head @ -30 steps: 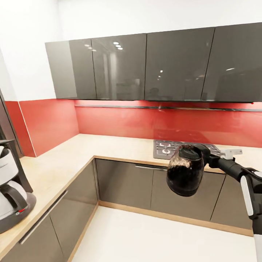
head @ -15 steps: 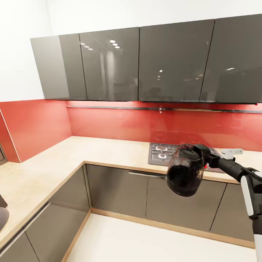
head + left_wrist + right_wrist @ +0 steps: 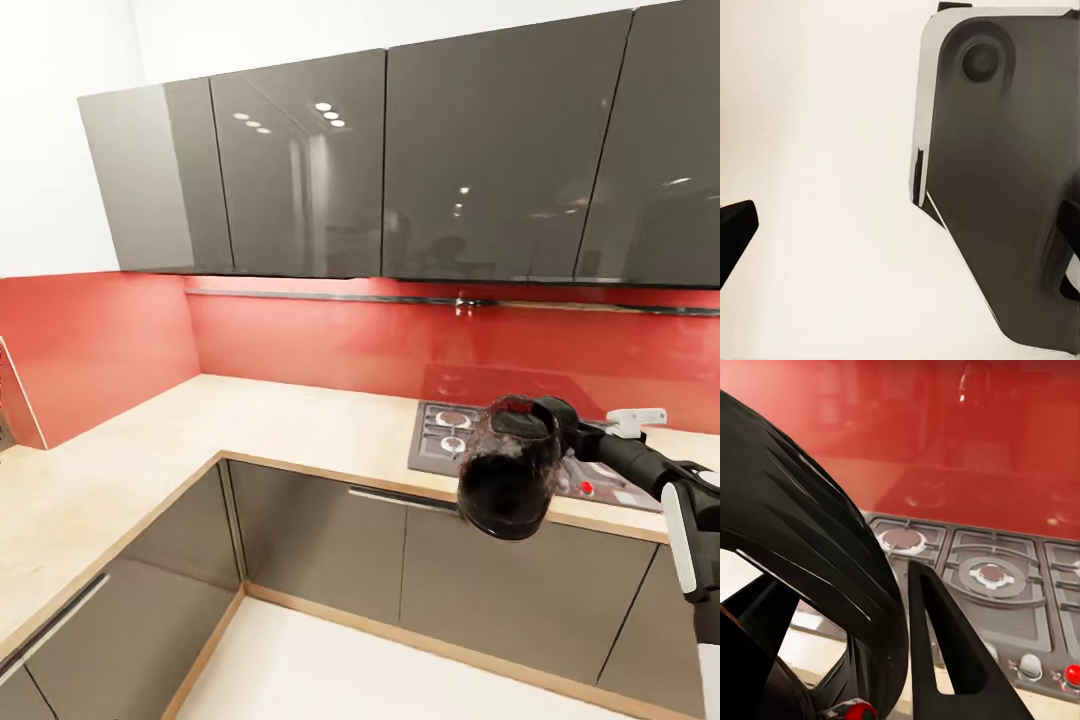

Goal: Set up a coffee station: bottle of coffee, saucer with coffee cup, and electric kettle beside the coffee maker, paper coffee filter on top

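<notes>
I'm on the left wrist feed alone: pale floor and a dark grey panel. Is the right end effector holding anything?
Observer: Yes. The right end effector is closed on the black handle of the electric kettle, which hangs in the air.
Operator: What is near it?
Observer: In the head view it hangs in front of the dark grey cabinet fronts, with the gas hob set in the kitchen countertop just behind it.
Operator: Is the kettle level?
Observer: Close to upright, lid on top, dark contents inside.
</notes>
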{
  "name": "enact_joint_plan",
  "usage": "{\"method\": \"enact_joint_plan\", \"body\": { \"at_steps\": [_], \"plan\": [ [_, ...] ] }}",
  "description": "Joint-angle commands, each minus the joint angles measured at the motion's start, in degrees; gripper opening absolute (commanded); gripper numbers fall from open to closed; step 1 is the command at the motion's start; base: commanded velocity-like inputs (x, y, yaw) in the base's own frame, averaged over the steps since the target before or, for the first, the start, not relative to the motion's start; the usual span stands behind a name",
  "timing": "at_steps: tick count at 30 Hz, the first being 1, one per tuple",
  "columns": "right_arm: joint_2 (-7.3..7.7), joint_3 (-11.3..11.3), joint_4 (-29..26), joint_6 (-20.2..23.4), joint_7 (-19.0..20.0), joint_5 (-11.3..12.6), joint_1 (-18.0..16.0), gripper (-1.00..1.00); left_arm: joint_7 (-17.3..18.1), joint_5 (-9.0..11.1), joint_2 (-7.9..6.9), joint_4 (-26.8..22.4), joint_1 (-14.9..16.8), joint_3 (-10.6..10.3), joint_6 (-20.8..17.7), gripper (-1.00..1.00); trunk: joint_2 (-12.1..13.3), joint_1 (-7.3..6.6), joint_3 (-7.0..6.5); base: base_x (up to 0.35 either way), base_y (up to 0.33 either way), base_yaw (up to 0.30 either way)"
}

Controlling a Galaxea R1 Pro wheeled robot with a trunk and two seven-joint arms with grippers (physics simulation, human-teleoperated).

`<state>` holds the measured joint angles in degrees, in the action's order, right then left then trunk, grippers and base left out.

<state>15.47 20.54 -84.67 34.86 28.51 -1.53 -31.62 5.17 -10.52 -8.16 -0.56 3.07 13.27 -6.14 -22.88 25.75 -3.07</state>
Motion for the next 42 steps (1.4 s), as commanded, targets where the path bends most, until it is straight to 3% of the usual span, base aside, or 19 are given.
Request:
{"method": "enact_joint_plan", "body": {
  "at_steps": [1,15,42],
  "plan": [
    [0.00,0.1,-0.1,0.3,0.4,0.0,0.0,-1.00,0.2,-0.6,-0.01,-0.1,0.0,0.5,-0.3,1.00,0.0,0.03,0.09,0.167,-0.282,0.200],
    [0.00,0.1,0.0,0.3,0.5,-0.7,0.0,-1.00,0.2,-0.3,-0.10,-0.1,0.0,1.0,-0.2,1.00,0.0,0.03,1.04,0.157,-0.270,0.197],
    [0.00,0.1,0.0,0.3,0.5,-0.8,0.0,-1.00,0.2,-0.3,-0.10,-0.1,0.0,1.0,-0.2,1.00,0.0,0.03,2.77,0.012,-0.008,0.206]
  ]
}}
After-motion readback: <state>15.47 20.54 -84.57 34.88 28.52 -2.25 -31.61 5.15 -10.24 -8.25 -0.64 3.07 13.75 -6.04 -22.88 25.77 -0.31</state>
